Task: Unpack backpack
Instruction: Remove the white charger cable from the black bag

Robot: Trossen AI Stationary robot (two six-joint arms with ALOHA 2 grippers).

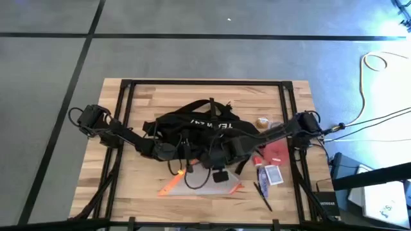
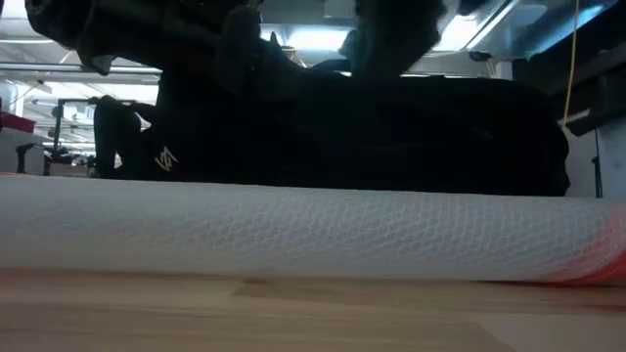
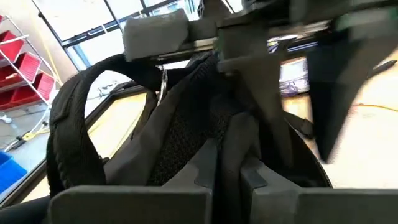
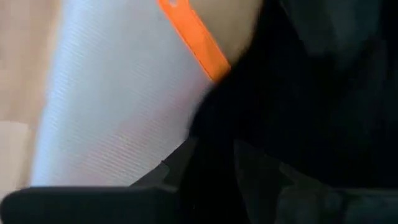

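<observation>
Wooden table (image 1: 141,186) already has pouch (image 1: 196,186), cards (image 1: 274,174), pen (image 1: 262,196) out. Both grippers at backpack (image 1: 199,128): left gripper (image 1: 168,152), right gripper (image 1: 226,154), w/ pouch just beside right; can't tell fingers on either. Prob more left inside.

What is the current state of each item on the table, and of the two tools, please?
Backpack: lying flat mid-table, lettering up, both arms over its near edge.
Mesh pouch: out on the table in front of the backpack, lying flat.
Card deck: out, lying flat near the right arm.
Pen: out, lying flat on the wood.
Left tool: at the backpack's fabric, grip not visible.
Right tool: at the backpack's near edge, grip not visible.
</observation>
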